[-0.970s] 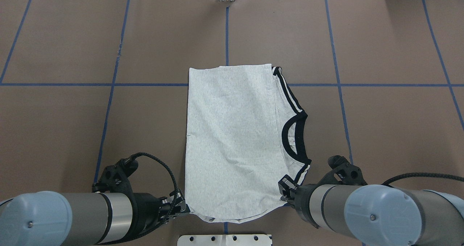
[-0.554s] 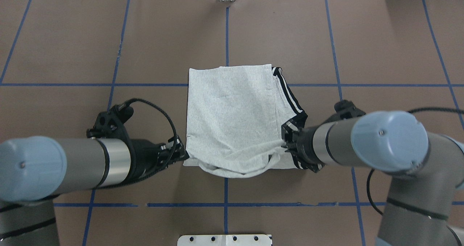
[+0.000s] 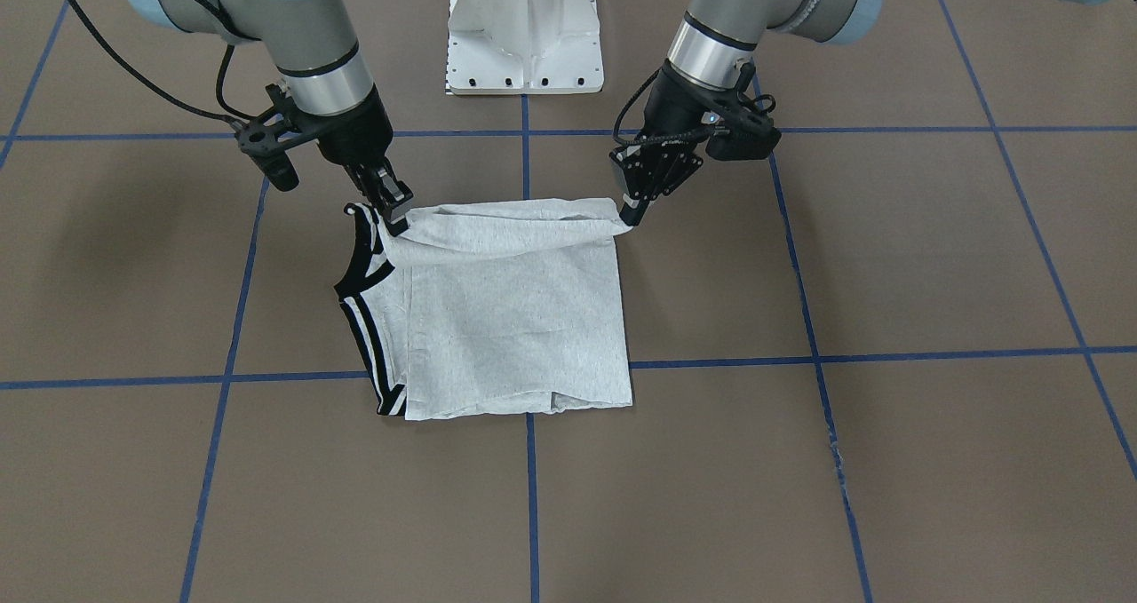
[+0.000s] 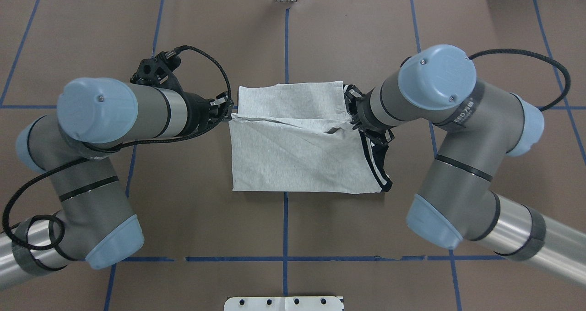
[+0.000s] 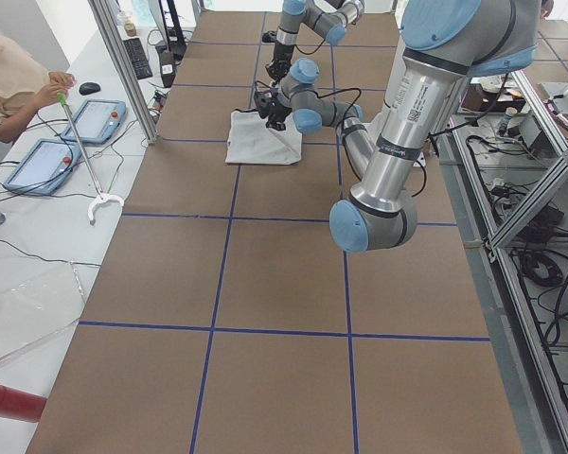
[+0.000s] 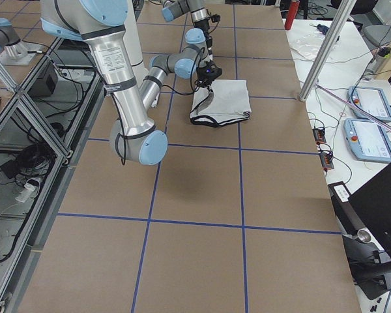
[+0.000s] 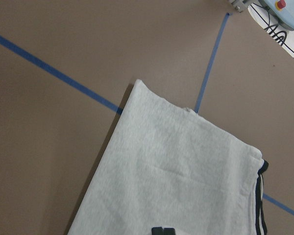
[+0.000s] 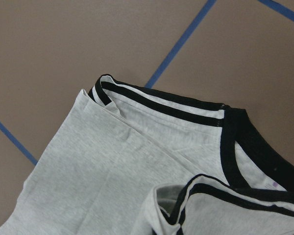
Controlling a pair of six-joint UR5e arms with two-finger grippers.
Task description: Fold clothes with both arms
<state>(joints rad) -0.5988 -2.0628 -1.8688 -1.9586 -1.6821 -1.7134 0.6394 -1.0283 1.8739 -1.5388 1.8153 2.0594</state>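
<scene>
Two ends of the lifted edge of the T-shirt [image 4: 297, 160] are pinched tight in my jaws. Nearest my base its folded crease lies on the brown table [image 4: 183, 201]. Farther out, my left gripper [image 4: 225, 111] and right gripper [image 4: 353, 118] hold that edge stretched above the cloth, black trim [image 4: 376, 166] on the right side. Beyond, the far hem lies flat.

Grey T-shirt [image 3: 515, 319] half-folded; raised edge pinched by left gripper [image 3: 629, 215] and right gripper [image 3: 396, 219]
</scene>
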